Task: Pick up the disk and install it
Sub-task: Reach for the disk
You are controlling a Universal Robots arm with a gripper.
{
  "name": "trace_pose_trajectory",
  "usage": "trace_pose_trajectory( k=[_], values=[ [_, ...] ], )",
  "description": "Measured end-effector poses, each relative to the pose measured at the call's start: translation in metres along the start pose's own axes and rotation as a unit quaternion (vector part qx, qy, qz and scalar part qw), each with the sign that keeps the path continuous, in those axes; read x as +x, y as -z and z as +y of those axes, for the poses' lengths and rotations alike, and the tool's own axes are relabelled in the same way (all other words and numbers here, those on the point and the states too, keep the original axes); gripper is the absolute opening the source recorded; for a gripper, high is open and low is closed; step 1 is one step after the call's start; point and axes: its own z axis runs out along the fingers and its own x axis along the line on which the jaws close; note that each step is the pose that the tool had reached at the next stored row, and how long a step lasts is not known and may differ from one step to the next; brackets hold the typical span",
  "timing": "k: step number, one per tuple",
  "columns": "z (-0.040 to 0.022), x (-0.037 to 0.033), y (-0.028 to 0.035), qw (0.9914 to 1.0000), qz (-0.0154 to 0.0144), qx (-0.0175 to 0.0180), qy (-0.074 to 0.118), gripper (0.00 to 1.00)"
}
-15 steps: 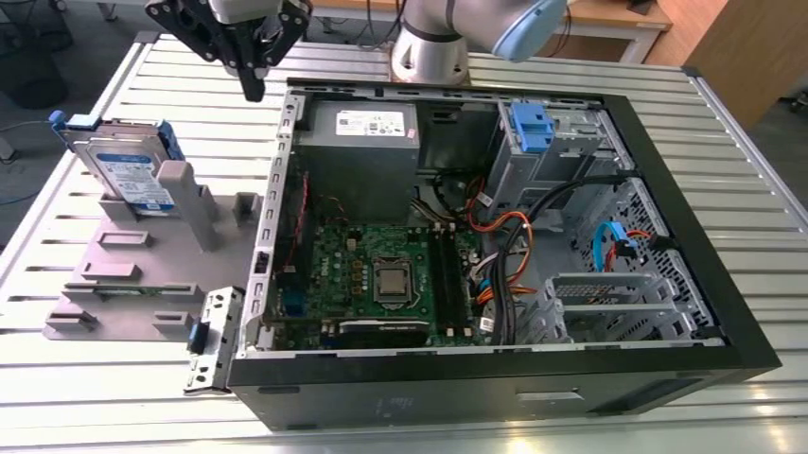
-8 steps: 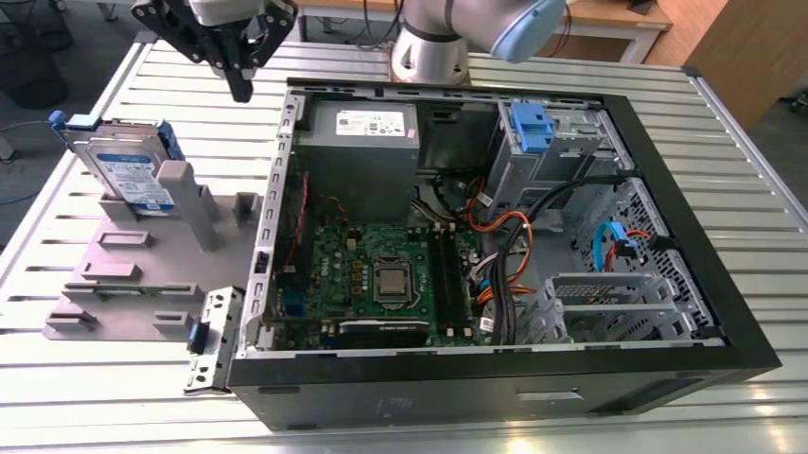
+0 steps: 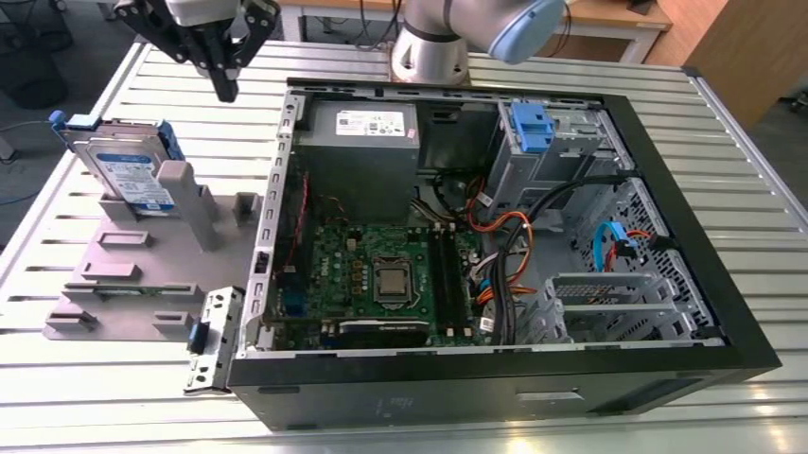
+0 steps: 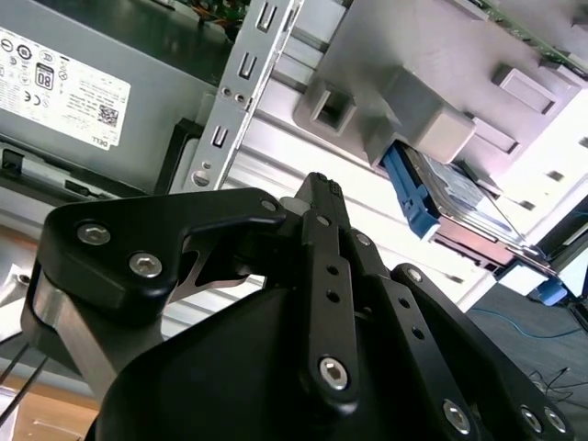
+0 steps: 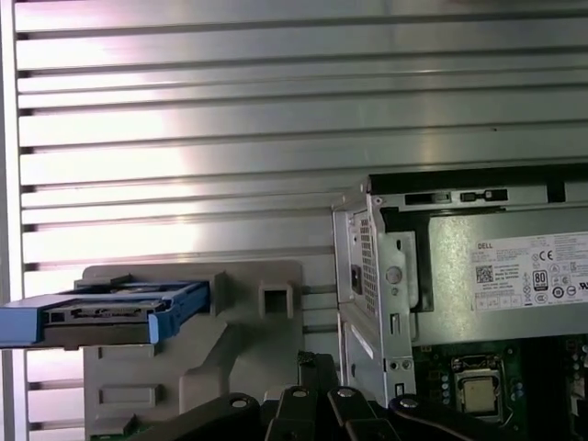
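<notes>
Exterior view: black gripper jaws closed, empty, near upright silver blue-bracketed disk; probably stiff, weighty, shock-sensitive, so pinch flat faces.

Slatted metal table glares brightly; wooden cabinet beyond.

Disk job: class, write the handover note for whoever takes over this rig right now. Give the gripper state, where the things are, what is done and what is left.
Gripper: shut, empty, hovering over the slatted table, apart from the disk.
Things: the disk stands on edge in the grey holder, at the exterior view's left of the open computer case.
Done: nothing that shows; the disk is untouched in its holder.
Left: picking the disk up and installing it.
</notes>
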Motion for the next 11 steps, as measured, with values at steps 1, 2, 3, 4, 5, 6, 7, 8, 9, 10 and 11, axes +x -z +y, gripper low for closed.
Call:
trace_pose_trajectory(
  k=[1, 2, 3, 4, 5, 6, 7, 8, 9, 10, 11],
  values=[
    [0.0002, 0.0021, -0.0005, 1.00000, 0.0000, 0.0000, 0.000, 0.11],
    [0.0005, 0.0044, -0.0011, 1.00000, 0.0000, 0.0000, 0.000, 0.11],
    [0.0007, 0.0068, -0.0017, 1.00000, 0.0000, 0.0000, 0.000, 0.11],
    [0.0008, 0.0094, -0.0022, 1.00000, 0.0000, 0.0000, 0.000, 0.11],
    [0.0009, 0.0122, -0.0027, 1.00000, -0.0001, 0.0000, 0.000, 0.11],
    [0.0010, 0.0151, -0.0033, 1.00000, 0.0000, 0.0000, 0.000, 0.11],
    [0.0010, 0.0179, -0.0039, 1.00000, -0.0001, 0.0000, 0.000, 0.11],
    [0.0011, 0.0206, -0.0046, 1.00000, -0.0001, 0.0000, 0.000, 0.11],
    [0.0012, 0.0234, -0.0053, 1.00000, 0.0000, 0.0001, 0.000, 0.11],
    [0.0013, 0.0258, -0.0060, 1.00000, 0.0000, 0.0001, 0.000, 0.11],
    [0.0014, 0.0281, -0.0067, 1.00000, 0.0000, 0.0001, 0.000, 0.11]
  ],
)
